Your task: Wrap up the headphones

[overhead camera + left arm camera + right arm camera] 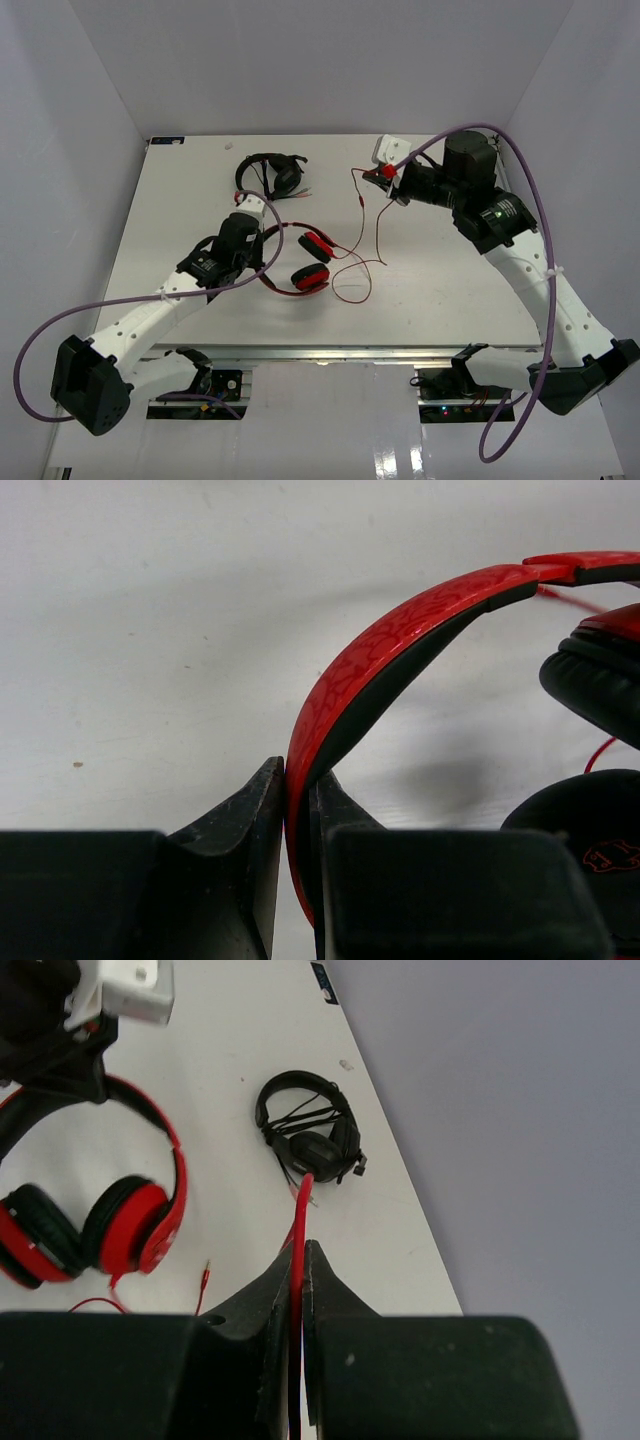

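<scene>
The headband [390, 635] and both earcups [600, 685] run off the left wrist view's right edge; the band's lower end hides between the fingers of the left end effector [297, 775]. The cable [303, 1210] vanishes inside the right end effector [298, 1255].

The headphones [310, 278] are held up over mid-counter [450, 290]; a second headset [272, 175] lies behind them, the cable [299, 1220] trailing right.

White table [450, 290], red headphones [310, 278] near its middle, thin red cable [350, 300] looping beside them, black headphones [272, 175] farther back
</scene>
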Controlling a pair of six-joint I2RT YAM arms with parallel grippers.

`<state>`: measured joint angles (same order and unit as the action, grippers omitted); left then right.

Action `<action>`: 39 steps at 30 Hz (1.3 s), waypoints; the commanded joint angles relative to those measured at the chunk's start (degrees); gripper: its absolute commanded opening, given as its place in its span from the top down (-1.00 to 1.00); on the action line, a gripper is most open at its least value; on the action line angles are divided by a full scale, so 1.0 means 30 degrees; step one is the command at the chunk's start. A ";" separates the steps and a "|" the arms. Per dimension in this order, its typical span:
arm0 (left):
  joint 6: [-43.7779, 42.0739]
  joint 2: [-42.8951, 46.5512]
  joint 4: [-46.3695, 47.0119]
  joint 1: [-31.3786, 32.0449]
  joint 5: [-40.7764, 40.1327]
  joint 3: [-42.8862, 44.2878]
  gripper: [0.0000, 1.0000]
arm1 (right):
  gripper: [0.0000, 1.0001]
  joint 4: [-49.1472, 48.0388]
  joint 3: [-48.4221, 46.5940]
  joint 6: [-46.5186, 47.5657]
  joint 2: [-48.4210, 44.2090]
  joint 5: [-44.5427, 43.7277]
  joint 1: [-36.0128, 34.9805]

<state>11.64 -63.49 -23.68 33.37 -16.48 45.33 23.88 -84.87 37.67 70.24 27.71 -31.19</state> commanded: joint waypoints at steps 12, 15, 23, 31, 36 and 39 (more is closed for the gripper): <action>1.2100 -0.1205 -0.2840 -0.0166 -1.0734 0.4294 1.00 | 0.85 0.1257 0.0056 -0.0727 -0.1327 0.6762 0.0784; 1.3386 -0.2169 -0.3023 -0.0174 -1.1858 0.5005 1.00 | 0.85 0.1017 0.0223 -0.1516 -0.1427 0.8926 0.0757; 1.7024 -0.5377 -0.4187 -0.0274 -1.4271 0.7368 1.00 | 0.85 -0.0722 0.1529 -0.4762 -0.2318 1.2500 0.0688; 2.0951 -0.7604 -0.5857 -0.0284 -1.4174 1.0257 1.00 | 0.85 -0.2325 0.4142 -0.6140 -0.2951 1.3356 -0.0337; 2.3464 -0.8616 -0.7370 -0.0284 -1.3998 1.1810 1.00 | 0.85 -0.2434 0.5405 -0.5886 -0.3258 1.3028 -0.1024; 2.4611 -0.8807 -0.7897 -0.0284 -1.3874 1.2238 1.00 | 0.85 -0.2481 0.6088 -0.5652 -0.3413 1.2803 -0.1419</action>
<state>76.01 -90.59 -45.22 32.75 -56.19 78.15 18.99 -68.53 21.10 62.12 64.89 -33.80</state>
